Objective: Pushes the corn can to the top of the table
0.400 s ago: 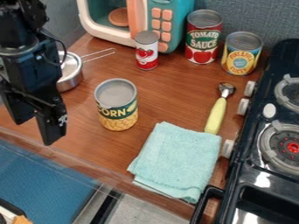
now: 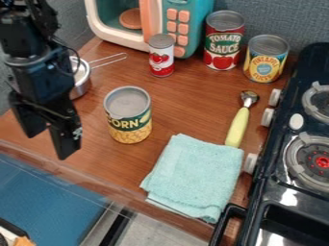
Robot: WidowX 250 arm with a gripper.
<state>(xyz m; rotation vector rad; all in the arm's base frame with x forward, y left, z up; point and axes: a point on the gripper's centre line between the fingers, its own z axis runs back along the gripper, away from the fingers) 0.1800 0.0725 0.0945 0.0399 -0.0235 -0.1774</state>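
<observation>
The black gripper hangs over the brown wooden table, its two fingers spread apart with a gap between them and nothing gripped. Directions here are as the camera sees them.

Nearest is the corn can, upright on the table to the right of the jaws and apart from them, its grey metal lid facing up. Beyond the jaws, partly hidden by the arm, sits a metal pan, its thin wire handle angled toward the upper right. Below the jaws, past the near edge of the table, lies a blue surface.

Well to the right of the jaws and lower down, a folded light teal towel lies flat. To their upper right, past the corn can, a small red and white can stands just in front of a teal and white toy microwave, which has a round brown piece inside.

Farther right of the jaws, a scoop with a pale yellow handle lies beyond the towel, its metal end pointing away. Farther toward the back, a large red can and a yellow and blue can stand upright beside each other. Farthest right is a black stove with round burners and pale knobs.
</observation>
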